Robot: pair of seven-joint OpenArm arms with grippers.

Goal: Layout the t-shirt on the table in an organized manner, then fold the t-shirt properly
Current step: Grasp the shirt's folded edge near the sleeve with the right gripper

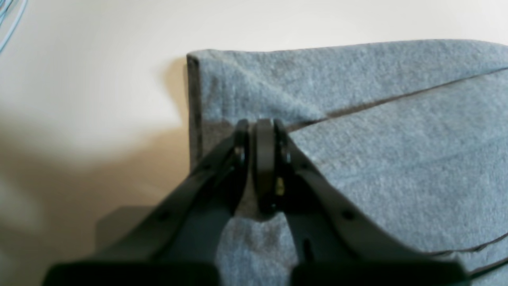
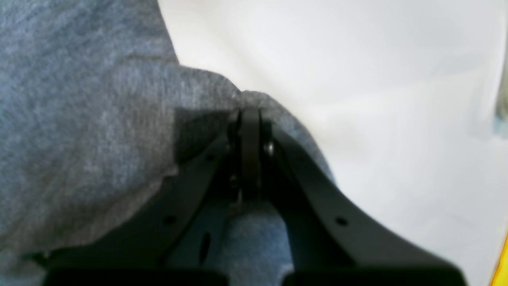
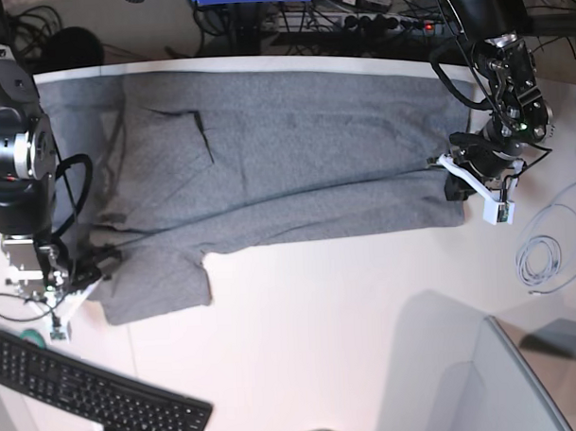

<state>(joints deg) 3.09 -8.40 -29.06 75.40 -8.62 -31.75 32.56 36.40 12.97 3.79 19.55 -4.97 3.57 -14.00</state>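
The heather-grey t-shirt (image 3: 286, 159) lies spread across the far half of the white table (image 3: 320, 309), with one sleeve hanging toward the front at the left. In the base view my left gripper (image 3: 454, 181) is at the shirt's right end. The left wrist view shows that left gripper (image 1: 264, 129) shut on the t-shirt (image 1: 397, 151) near a folded corner. My right gripper (image 3: 98, 263) sits at the shirt's left end by the sleeve. Its wrist view shows the right gripper (image 2: 250, 119) shut on a bunched edge of the t-shirt (image 2: 79, 119).
A black keyboard (image 3: 95, 392) lies at the front left corner. A coil of white cable (image 3: 540, 259) rests at the right edge, and a grey panel (image 3: 483, 379) stands at the front right. Cables and power strips (image 3: 357, 19) run behind the table's far edge.
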